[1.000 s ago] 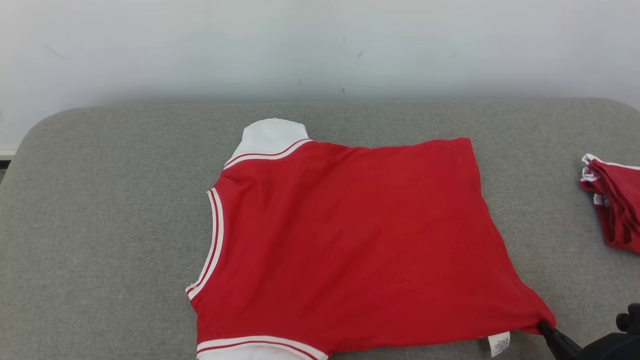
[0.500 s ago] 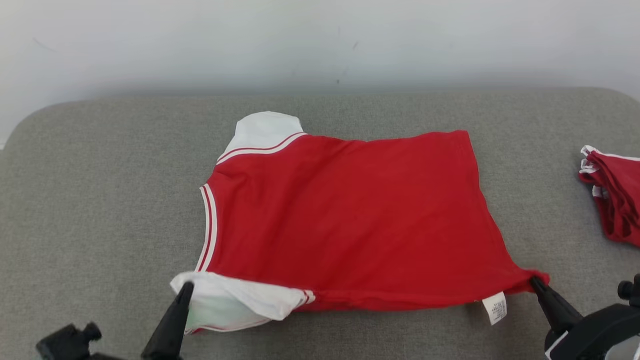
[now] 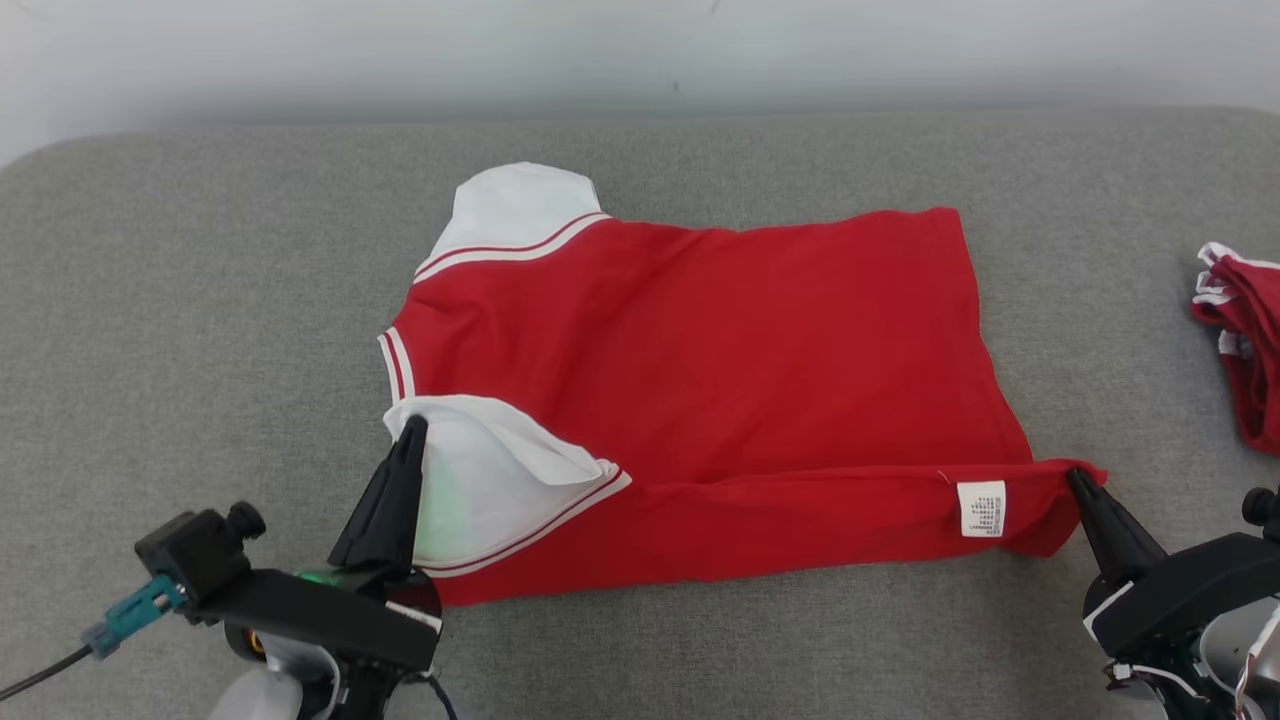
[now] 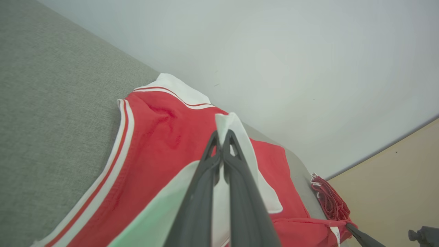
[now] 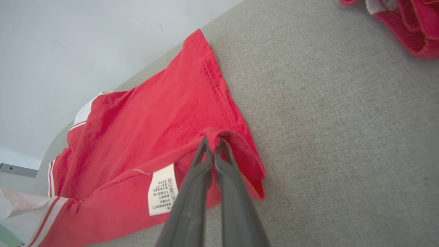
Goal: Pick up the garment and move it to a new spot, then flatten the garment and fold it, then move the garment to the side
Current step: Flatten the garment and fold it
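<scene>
Both near corners of the red shirt (image 3: 720,340) on the grey pad (image 3: 200,300) have folded back, in the head view. Left wrist view: the left pincer (image 4: 223,135) is clamped on its white sleeve (image 4: 252,161). Right wrist view: the right pincer (image 5: 212,142) is clamped on the drooping hem corner (image 5: 245,154); the cloth seems light and limp, best held at seams.

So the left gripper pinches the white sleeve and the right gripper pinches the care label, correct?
Not quite: the right gripper pinches the red hem corner, with the care label beside it, as the right wrist view shows. The left gripper does pinch the white sleeve.
</scene>
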